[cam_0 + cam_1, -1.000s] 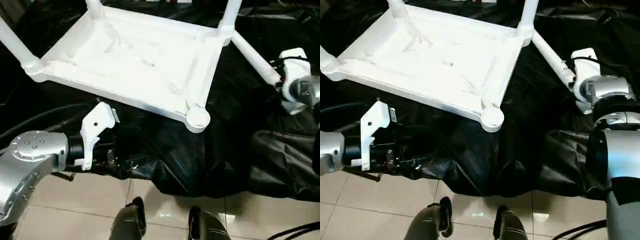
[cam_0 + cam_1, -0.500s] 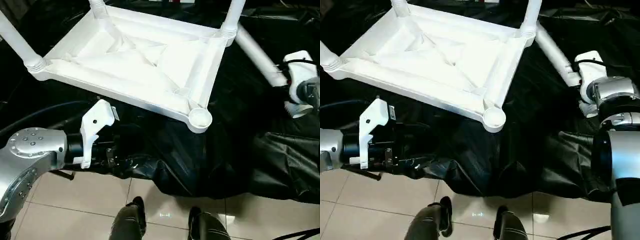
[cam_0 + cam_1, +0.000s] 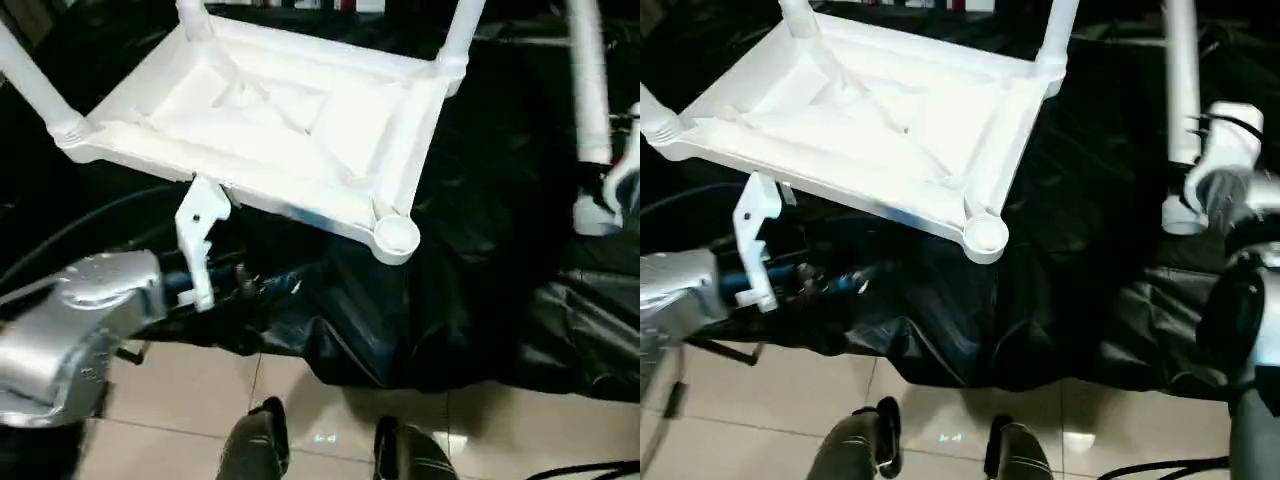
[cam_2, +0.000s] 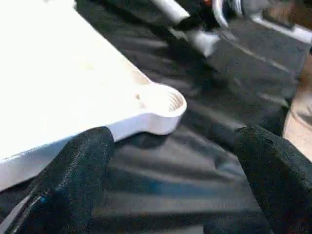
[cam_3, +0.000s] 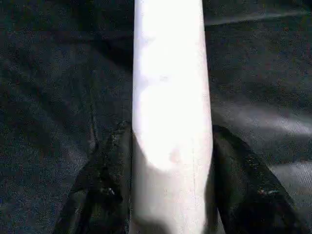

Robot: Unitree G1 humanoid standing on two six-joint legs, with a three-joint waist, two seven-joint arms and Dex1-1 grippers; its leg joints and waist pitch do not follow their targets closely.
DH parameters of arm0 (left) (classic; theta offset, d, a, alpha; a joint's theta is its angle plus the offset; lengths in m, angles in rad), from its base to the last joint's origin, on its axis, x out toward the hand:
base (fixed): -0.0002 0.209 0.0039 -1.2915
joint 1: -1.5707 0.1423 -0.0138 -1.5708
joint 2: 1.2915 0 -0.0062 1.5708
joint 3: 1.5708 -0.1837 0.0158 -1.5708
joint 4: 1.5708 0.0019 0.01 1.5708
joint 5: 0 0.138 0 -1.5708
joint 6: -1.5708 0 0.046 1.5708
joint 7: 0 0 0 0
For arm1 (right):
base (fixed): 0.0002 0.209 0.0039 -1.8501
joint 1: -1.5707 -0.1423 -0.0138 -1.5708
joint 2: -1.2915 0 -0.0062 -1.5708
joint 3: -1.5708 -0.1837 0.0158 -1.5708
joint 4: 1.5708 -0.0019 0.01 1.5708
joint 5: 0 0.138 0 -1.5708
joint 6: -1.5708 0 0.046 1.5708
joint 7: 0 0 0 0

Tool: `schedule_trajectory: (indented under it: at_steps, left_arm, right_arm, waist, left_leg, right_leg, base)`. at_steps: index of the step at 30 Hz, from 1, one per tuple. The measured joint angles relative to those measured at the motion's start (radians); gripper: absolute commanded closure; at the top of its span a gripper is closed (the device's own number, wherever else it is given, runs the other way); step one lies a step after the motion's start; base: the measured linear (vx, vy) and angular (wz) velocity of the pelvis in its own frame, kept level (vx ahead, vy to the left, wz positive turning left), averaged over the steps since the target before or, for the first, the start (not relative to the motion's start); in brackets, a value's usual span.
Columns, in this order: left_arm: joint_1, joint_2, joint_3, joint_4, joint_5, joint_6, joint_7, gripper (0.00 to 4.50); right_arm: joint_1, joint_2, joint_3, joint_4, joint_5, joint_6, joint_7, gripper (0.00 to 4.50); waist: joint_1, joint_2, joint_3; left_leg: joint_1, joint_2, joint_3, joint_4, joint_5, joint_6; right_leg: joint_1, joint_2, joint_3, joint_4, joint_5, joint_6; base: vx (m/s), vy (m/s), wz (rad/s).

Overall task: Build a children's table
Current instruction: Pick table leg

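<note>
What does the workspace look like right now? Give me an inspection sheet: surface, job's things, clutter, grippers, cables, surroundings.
Surface: black sheet, crumpled, spread over a table on a tiled floor.
Job's things: tabletop upside down on the sheet, three legs fitted; near corner socket empty, threaded inside; fourth leg off the sheet, in the right gripper.
Clutter: nothing seen.
Grippers: right gripper shut on the fourth leg; left gripper open, holding nothing, its fingers by the tabletop's near edge, facing the socket.
Cables: black cable on the sheet at left; another on the floor at right.
Surroundings: robot's feet on the tiles.
</note>
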Motion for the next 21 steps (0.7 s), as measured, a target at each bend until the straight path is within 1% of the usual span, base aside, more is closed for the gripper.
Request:
schedule_trajectory:
  at_steps: [1,2,3,4,5,6,7,8,9,10,11,13,14,15,16,17,18,19,20,21]
  left_arm:
    - [-0.001,-0.01,0.0,0.011,0.004,-0.013,0.01,0.0]
    - [-0.006,-0.038,-0.001,0.034,0.015,-0.037,0.029,0.0]
    - [-0.011,-0.059,-0.002,0.047,0.023,-0.05,0.042,0.0]
    - [-0.02,-0.084,-0.006,0.062,0.025,-0.062,0.057,0.0]
    - [-0.03,-0.121,-0.009,0.08,0.029,-0.081,0.078,0.0]
    - [-0.038,-0.152,-0.01,0.099,0.03,-0.092,0.096,0.0]
    - [-0.048,-0.176,-0.013,0.119,0.031,-0.102,0.112,0.0]
    - [-0.056,-0.187,-0.02,0.136,0.032,-0.11,0.124,0.0]
    - [-0.067,-0.208,-0.024,0.157,0.032,-0.122,0.135,0.0]
    - [-0.077,-0.231,-0.023,0.18,0.032,-0.13,0.149,0.0]
    - [-0.091,-0.245,-0.028,0.211,0.033,-0.132,0.16,0.0]
    - [-0.112,-0.264,-0.031,0.246,0.037,-0.138,0.169,0.0]
    - [-0.136,-0.286,-0.026,0.27,0.032,-0.137,0.178,0.0]
    - [-0.152,-0.297,-0.023,0.28,0.029,-0.134,0.183,0.0]
    - [-0.17,-0.312,-0.023,0.288,0.023,-0.126,0.185,0.0]
    - [-0.192,-0.338,-0.015,0.294,-0.002,-0.115,0.189,0.0]
    - [-0.212,-0.358,-0.004,0.297,-0.026,-0.105,0.195,0.0]
    - [-0.227,-0.37,0.005,0.3,-0.048,-0.096,0.2,0.0]
    - [-0.244,-0.39,0.02,0.307,-0.074,-0.081,0.21,0.0]
    - [-0.252,-0.4,0.031,0.312,-0.092,-0.075,0.22,0.0]
  right_arm:
    - [0.007,0.001,-0.023,0.0,0.021,-0.026,0.009,2.61]
    - [0.022,0.005,-0.093,-0.006,0.087,-0.078,0.057,2.61]
    - [0.026,0.012,-0.132,-0.013,0.132,-0.112,0.097,2.61]
    - [0.037,0.017,-0.176,-0.034,0.179,-0.12,0.146,2.61]
    - [0.062,0.028,-0.228,-0.08,0.244,-0.116,0.227,2.61]
    - [0.088,0.04,-0.261,-0.124,0.292,-0.109,0.295,2.61]
    - [0.122,0.057,-0.292,-0.179,0.343,-0.088,0.366,2.61]
    - [0.147,0.078,-0.311,-0.229,0.388,-0.057,0.428,2.62]
    - [0.205,0.103,-0.333,-0.322,0.44,-0.017,0.485,2.62]
    - [0.275,0.143,-0.354,-0.428,0.502,0.025,0.542,2.62]
    - [0.344,0.197,-0.36,-0.525,0.561,0.07,0.584,2.62]
    - [0.455,0.282,-0.332,-0.689,0.641,0.132,0.606,2.62]
    - [0.549,0.342,-0.294,-0.831,0.709,0.173,0.621,2.62]
    - [0.596,0.377,-0.256,-0.893,0.739,0.2,0.635,2.62]
    - [0.625,0.396,-0.215,-0.935,0.754,0.223,0.641,2.62]
    - [0.66,0.409,-0.164,-0.997,0.767,0.25,0.651,2.62]
    - [0.68,0.414,-0.117,-1.046,0.777,0.275,0.668,2.62]
    - [0.682,0.417,-0.084,-1.079,0.778,0.285,0.676,2.62]
    - [0.687,0.417,-0.053,-1.122,0.778,0.295,0.688,2.62]
    - [0.693,0.418,-0.033,-1.147,0.777,0.304,0.696,2.62]
  waist:
    - [-0.001,0.0,0.0]
    - [-0.001,-0.001,0.0]
    - [-0.002,-0.001,-0.001]
    - [-0.002,-0.003,-0.002]
    - [0.0,-0.007,-0.007]
    - [0.002,-0.01,-0.012]
    - [0.003,-0.013,-0.019]
    - [0.003,-0.015,-0.027]
    - [0.004,-0.016,-0.033]
    - [0.009,-0.017,-0.041]
    - [0.01,-0.017,-0.051]
    - [0.009,-0.014,-0.058]
    - [0.015,-0.013,-0.059]
    - [0.015,-0.011,-0.06]
    - [0.015,-0.008,-0.062]
    - [0.015,-0.006,-0.063]
    - [0.013,-0.006,-0.064]
    - [0.013,-0.006,-0.065]
    - [0.014,-0.008,-0.07]
    - [0.014,-0.011,-0.075]
  left_leg:
    - [0.0,0.0,0.0,0.004,-0.001,0.001]
    - [0.0,0.0,0.001,0.009,-0.002,0.002]
    - [0.0,0.0,0.001,0.013,-0.002,0.003]
    - [0.0,-0.001,0.002,0.014,-0.002,0.004]
    - [0.0,-0.001,0.002,0.016,-0.002,0.004]
    - [0.0,0.0,0.002,0.018,-0.002,0.004]
    - [0.001,0.0,0.002,0.019,-0.002,0.005]
    - [0.001,0.0,0.002,0.023,-0.003,0.007]
    - [0.001,0.0,0.001,0.023,-0.004,0.008]
    - [0.002,0.0,0.001,0.024,-0.004,0.008]
    - [0.002,0.0,0.001,0.026,-0.005,0.009]
    - [0.002,-0.001,0.001,0.028,-0.005,0.01]
    - [0.002,-0.001,0.001,0.028,-0.005,0.009]
    - [0.002,-0.001,0.001,0.028,-0.004,0.008]
    - [0.002,-0.001,0.001,0.029,-0.004,0.008]
    - [0.002,-0.002,0.001,0.029,-0.004,0.008]
    - [0.003,-0.002,0.001,0.029,-0.004,0.008]
    - [0.003,-0.002,0.001,0.029,-0.004,0.007]
    - [0.003,-0.002,0.0,0.028,-0.004,0.007]
    - [0.003,-0.002,0.0,0.028,-0.004,0.007]
  right_leg:
    - [0.0,-0.001,0.001,0.003,0.0,0.0]
    - [0.0,-0.001,0.003,0.008,0.0,0.0]
    - [-0.001,-0.002,0.005,0.011,0.0,0.0]
    - [-0.001,-0.002,0.006,0.012,0.001,0.001]
    - [0.0,-0.002,0.006,0.012,0.002,0.001]
    - [0.001,-0.002,0.006,0.012,0.003,0.001]
    - [0.002,-0.002,0.006,0.012,0.003,0.001]
    - [0.003,-0.002,0.007,0.013,0.004,0.0]
    - [0.005,-0.002,0.007,0.011,0.005,0.0]
    - [0.007,-0.002,0.006,0.011,0.005,0.0]
    - [0.008,-0.002,0.007,0.011,0.006,0.0]
    - [0.008,-0.002,0.008,0.011,0.008,0.0]
    - [0.008,-0.002,0.008,0.011,0.009,0.001]
    - [0.008,-0.003,0.008,0.011,0.012,0.002]
    - [0.007,-0.003,0.009,0.01,0.014,0.001]
    - [0.007,-0.004,0.009,0.009,0.015,0.002]
    - [0.007,-0.004,0.009,0.01,0.015,0.002]
    - [0.007,-0.004,0.009,0.009,0.014,0.002]
    - [0.007,-0.004,0.009,0.009,0.012,0.007]
    - [0.008,-0.004,0.009,0.009,0.011,0.009]
  base:
    - [0.0,0.0,0.0]
    - [0.0,0.0,0.0]
    - [-0.051,0.018,-0.02]
    - [-0.051,0.018,-0.02]
    - [-0.052,0.015,0.0]
    - [0.0,0.0,0.0]
    - [0.0,0.0,0.0]
    - [0.0,0.0,0.0]
    - [0.0,0.0,0.0]
    - [0.0,0.0,0.0]
    - [0.0,0.0,0.0]
    - [0.0,0.0,0.0]
    - [0.0,0.0,0.0]
    - [0.0,0.0,0.0]
    - [-0.067,0.014,-0.03]
    - [-0.05,0.012,-0.05]
    - [-0.055,0.009,0.0]
    - [0.0,0.0,0.0]
    - [-0.054,0.002,-0.01]
    - [0.0,0.0,0.0]
